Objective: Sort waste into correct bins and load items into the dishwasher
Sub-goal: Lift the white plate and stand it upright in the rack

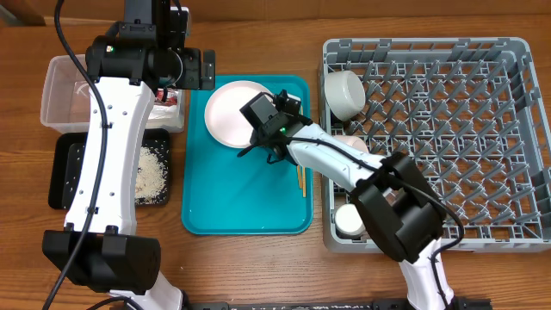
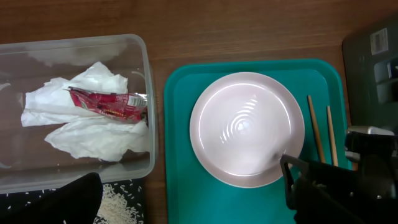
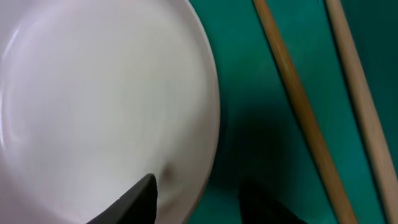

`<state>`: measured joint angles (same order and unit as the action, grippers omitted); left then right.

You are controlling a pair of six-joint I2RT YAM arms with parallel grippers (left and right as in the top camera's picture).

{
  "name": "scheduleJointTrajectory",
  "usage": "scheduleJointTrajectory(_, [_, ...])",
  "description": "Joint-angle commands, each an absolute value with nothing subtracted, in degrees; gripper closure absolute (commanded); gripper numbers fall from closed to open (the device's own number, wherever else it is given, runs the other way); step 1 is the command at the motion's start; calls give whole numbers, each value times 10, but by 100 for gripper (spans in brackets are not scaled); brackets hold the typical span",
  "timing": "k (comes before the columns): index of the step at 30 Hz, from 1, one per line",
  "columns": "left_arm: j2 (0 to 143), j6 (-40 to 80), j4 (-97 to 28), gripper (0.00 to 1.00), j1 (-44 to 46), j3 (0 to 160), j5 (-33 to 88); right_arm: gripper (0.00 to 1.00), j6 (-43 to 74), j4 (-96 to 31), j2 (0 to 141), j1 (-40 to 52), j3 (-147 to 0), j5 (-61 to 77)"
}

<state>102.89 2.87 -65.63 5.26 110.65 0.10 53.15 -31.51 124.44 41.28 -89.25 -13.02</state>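
The round white plate (image 1: 231, 112) lies at the back of the teal tray (image 1: 245, 211). My right gripper (image 1: 261, 129) is open at the plate's right rim; in the right wrist view (image 3: 198, 198) one finger is over the plate (image 3: 93, 93) and the other over the tray. Two wooden chopsticks (image 1: 302, 179) lie to the right of it (image 3: 298, 106). My left gripper (image 1: 191, 69) is open and empty, high over the gap between the clear tub (image 1: 60, 73) and the tray. The tub holds white napkins (image 2: 93, 127) and the red wrapper (image 2: 106, 104).
The black tray (image 1: 69, 168) with loose rice (image 1: 153, 172) sits in front of the tub. The grey dish rack (image 1: 448, 138) on the right holds a white bowl (image 1: 344, 90), a second bowl (image 1: 349, 140) and a small cup (image 1: 349, 222).
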Motion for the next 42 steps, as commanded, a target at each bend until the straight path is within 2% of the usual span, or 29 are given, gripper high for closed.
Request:
scheduleJointTrajectory(1, [1025, 32, -656, 0, 53, 1119, -6, 59, 545, -313, 1258, 411, -900, -116])
scheduleJointTrajectory(2, [1025, 32, -656, 0, 53, 1119, -6, 61, 545, -314, 1258, 411, -900, -109])
scheduleJointTrajectory(6, [1025, 32, -656, 0, 53, 1119, -6, 79, 549, -338, 1260, 411, -900, -71])
scheduleJointTrajectory(8, [1025, 32, -656, 0, 53, 1119, -6, 93, 570, -367, 1260, 410, -901, -67])
scheduleJointTrajectory(9, [1025, 32, -656, 0, 53, 1119, -6, 96, 571, -375, 1258, 408, -902, -62])
scheduleJointTrajectory(13, [1025, 32, -656, 0, 53, 1119, -6, 96, 555, -421, 1225, 389, -923, -63])
scheduleJointTrajectory(16, [1025, 32, -656, 0, 53, 1119, -6, 96, 479, -435, 1183, 382, -938, -64])
scheduleJointTrajectory(17, [1025, 32, -656, 0, 53, 1119, -6, 96, 422, -448, 1133, 381, -946, -88])
scheduleJointTrajectory(19, [1025, 32, -656, 0, 53, 1119, -6, 96, 383, -467, 1081, 381, -950, -129])
scheduleJointTrajectory(26, [1025, 32, -656, 0, 53, 1119, -6, 96, 325, -548, 913, 366, -950, -409])
scheduleJointTrajectory(27, [1025, 32, -656, 0, 53, 1119, -6, 96, 325, -575, 893, 352, -950, -502])
scheduleJointTrajectory(31, [1025, 32, -656, 0, 53, 1119, -6, 96, 295, -618, 897, 291, -938, -703])
scheduleJointTrajectory(37, [1025, 32, -656, 0, 53, 1119, -6, 96, 84, -500, 970, 222, -936, -724])
scheduleJointTrajectory(42, [1025, 32, -656, 0, 53, 1119, -6, 96, 43, -456, 1043, 197, -936, -723])
